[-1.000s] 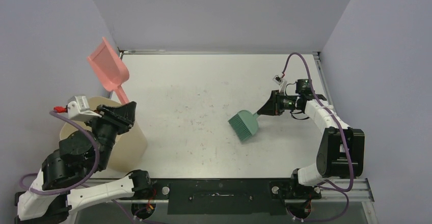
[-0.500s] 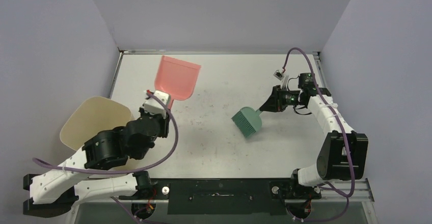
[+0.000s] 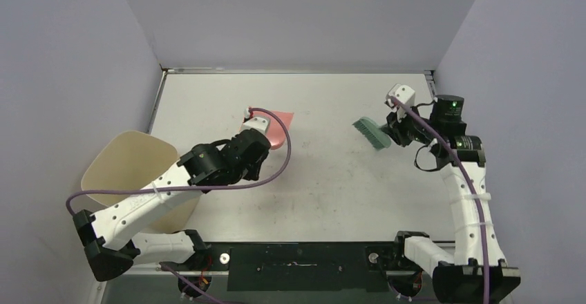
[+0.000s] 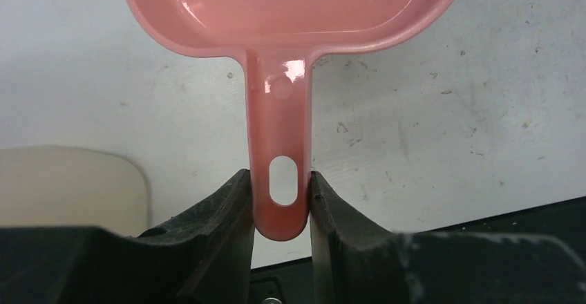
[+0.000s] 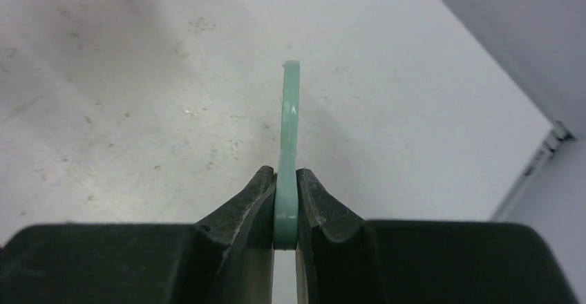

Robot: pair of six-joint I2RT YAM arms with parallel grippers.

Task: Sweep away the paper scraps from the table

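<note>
No scraps show on the table (image 3: 332, 179) in any view; some could be hidden under the arms, I cannot tell. The bin (image 3: 128, 169) stands at the table's left edge. The dustpan (image 3: 280, 126) lies just past the bin toward the table's middle. The left gripper (image 4: 276, 179) is clamped on the very end of its handle. The brush (image 3: 371, 133) is well apart from the bin, on the far right side. The right gripper (image 5: 286, 176) is pressed tight on its thin handle.

The risks, as I judge them:
- With so short a hold, the dustpan may pivot between the fingers when its lip meets the table.
- The brush may twist under pressure in the same way.
- The left arm reaches out beside the bin and could knock it.
</note>
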